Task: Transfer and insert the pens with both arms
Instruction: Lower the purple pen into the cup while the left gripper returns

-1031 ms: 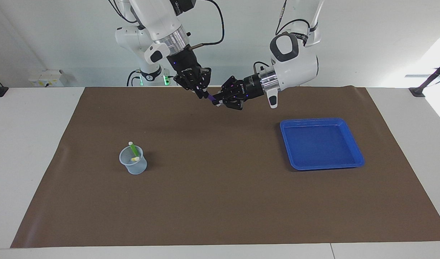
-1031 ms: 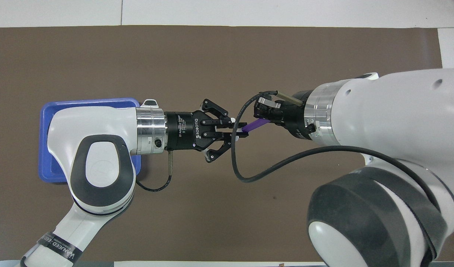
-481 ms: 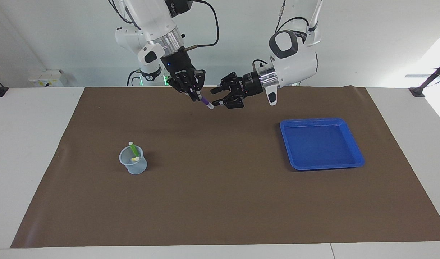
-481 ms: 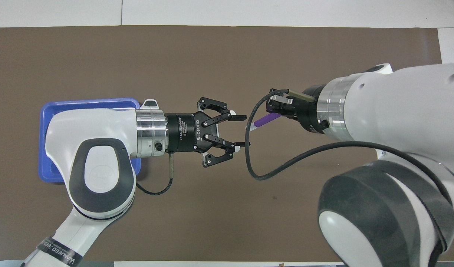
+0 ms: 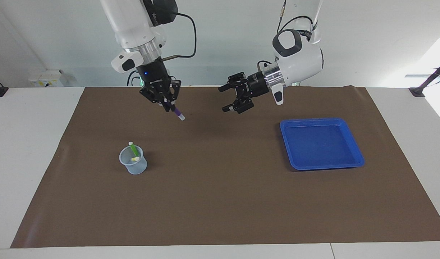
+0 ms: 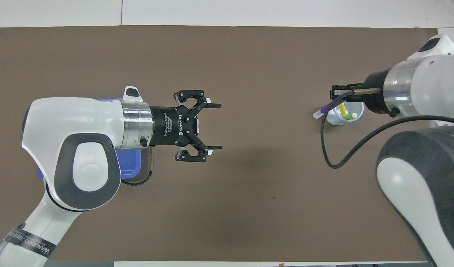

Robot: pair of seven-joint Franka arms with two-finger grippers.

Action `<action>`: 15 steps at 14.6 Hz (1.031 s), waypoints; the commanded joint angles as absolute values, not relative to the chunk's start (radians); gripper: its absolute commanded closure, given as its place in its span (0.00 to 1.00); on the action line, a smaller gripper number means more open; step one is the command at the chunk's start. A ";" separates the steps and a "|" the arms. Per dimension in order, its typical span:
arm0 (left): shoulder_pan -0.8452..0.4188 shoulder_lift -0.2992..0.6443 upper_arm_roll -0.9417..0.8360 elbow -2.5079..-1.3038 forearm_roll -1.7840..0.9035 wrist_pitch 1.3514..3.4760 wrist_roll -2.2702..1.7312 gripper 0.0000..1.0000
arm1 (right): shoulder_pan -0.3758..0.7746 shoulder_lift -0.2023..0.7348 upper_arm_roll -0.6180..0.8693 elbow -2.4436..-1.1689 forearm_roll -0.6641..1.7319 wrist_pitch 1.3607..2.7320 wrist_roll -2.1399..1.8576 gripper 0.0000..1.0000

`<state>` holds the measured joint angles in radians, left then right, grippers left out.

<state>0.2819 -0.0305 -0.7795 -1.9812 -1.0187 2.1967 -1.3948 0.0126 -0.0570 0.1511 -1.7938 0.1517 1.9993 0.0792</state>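
Note:
My right gripper (image 5: 168, 106) is shut on the purple pen (image 5: 177, 113), which hangs tilted with its whitish end down. It is up in the air over the mat beside the clear cup (image 5: 133, 164). In the overhead view the right gripper (image 6: 335, 100) and the purple pen (image 6: 323, 110) overlap the rim of the cup (image 6: 337, 120). The green pen (image 5: 132, 148) and the yellow pen (image 5: 135, 158) stand in the cup. They also show in the overhead view, the green pen (image 6: 349, 117) and the yellow pen (image 6: 343, 108). My left gripper (image 5: 224, 98) is open and empty over the mat's middle (image 6: 214, 127).
A blue tray (image 5: 350, 139) lies on the brown mat (image 5: 220, 201) toward the left arm's end. It is partly hidden under the left arm in the overhead view (image 6: 130, 167). The white table edge (image 5: 33, 144) surrounds the mat.
Both grippers held the purple pen. The left gripper opened, let go and drew back toward the tray. The right gripper carried the pen toward the cup.

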 commanded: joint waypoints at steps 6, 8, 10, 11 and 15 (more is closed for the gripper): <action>0.478 0.021 -0.775 -1.784 -0.426 1.791 -0.995 0.00 | 0.000 0.015 0.006 -1.873 0.077 2.166 -0.348 1.00; 0.502 0.053 -0.775 -1.706 -0.263 1.706 -0.881 0.00 | 0.000 0.046 -0.011 -1.875 0.071 2.224 -0.403 1.00; 0.503 0.090 -0.775 -1.620 -0.157 1.620 -0.775 0.00 | 0.000 0.060 -0.020 -1.897 0.071 2.243 -0.442 1.00; 0.505 0.101 -0.772 -1.591 -0.122 1.599 -0.741 0.00 | 0.000 0.060 -0.020 -1.914 0.071 2.250 -0.443 1.00; 0.482 0.110 -0.703 -1.508 0.029 1.528 -0.505 0.00 | 0.000 0.060 -0.020 -2.003 0.071 2.367 -0.453 1.00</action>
<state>0.5065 0.0900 -0.7401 -1.5725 -0.0471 1.5827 -0.6165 0.0042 0.0771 -0.0226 -1.9400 0.0898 2.3071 -0.4362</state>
